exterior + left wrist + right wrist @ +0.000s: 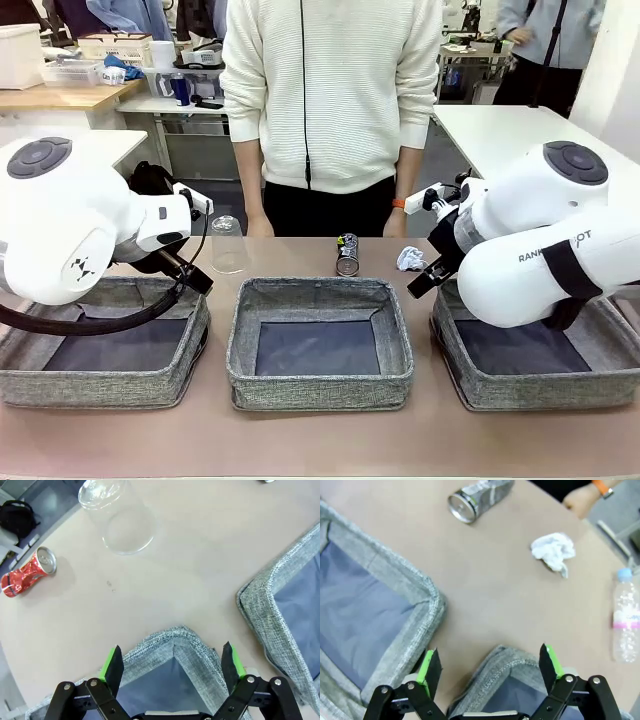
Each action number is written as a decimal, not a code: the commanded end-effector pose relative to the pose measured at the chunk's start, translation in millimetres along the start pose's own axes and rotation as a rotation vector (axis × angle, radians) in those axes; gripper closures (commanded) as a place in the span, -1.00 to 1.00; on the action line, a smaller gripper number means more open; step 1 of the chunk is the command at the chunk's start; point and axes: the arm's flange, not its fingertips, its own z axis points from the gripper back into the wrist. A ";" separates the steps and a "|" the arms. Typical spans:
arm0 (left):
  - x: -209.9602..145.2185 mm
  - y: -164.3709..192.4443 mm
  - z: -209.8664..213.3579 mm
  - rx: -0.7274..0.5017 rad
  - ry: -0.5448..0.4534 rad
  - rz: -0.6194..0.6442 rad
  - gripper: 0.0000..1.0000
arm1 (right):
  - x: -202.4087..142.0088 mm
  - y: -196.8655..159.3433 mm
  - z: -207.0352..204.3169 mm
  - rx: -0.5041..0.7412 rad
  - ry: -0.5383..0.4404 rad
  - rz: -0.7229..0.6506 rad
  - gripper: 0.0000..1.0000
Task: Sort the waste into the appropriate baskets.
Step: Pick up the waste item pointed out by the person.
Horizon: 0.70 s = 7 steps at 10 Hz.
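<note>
Three grey woven baskets stand in a row: left (pixel 100 385), middle (pixel 320 385), right (pixel 480 385). Behind them lie a clear plastic cup (pixel 228 245) (pixel 120 517), a dark printed can (pixel 347 255) (pixel 477 497) and a white crumpled paper ball (pixel 410 259) (pixel 553 551). A red crushed can (pixel 27 572) lies on the table left of the cup. A clear pink-labelled bottle (pixel 626 615) lies beyond the paper ball. My left gripper (pixel 172 662) hangs open over a corner of the left basket (pixel 180 645). My right gripper (pixel 490 667) hangs open over a corner of the right basket (pixel 505 662).
A person in a white sweater (pixel 330 90) stands at the far side, hands near the table edge, one wrist (pixel 600 487) with an orange watch. Bare tabletop runs between the baskets and the litter. Cluttered tables stand farther back.
</note>
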 end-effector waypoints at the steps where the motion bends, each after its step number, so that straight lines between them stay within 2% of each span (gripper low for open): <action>1: 0.1 -0.1 0.1 0.000 0.000 -0.001 -1.00 | 0.1 -0.1 0.1 0.000 -0.001 -0.001 -1.00; 4: 0.1 -0.1 0.1 0.000 0.000 -0.001 -1.00 | 0.0 0.0 0.0 0.000 0.000 0.000 -1.00; 5: 0.0 0.0 0.0 0.000 0.000 0.000 -1.00 | 6.5 -4.4 19.7 0.010 0.027 0.000 -1.00; 7: 8.1 -9.7 80.7 0.006 -0.003 -0.025 -1.00 | 11.6 2.3 98.7 -0.005 0.017 0.030 -1.00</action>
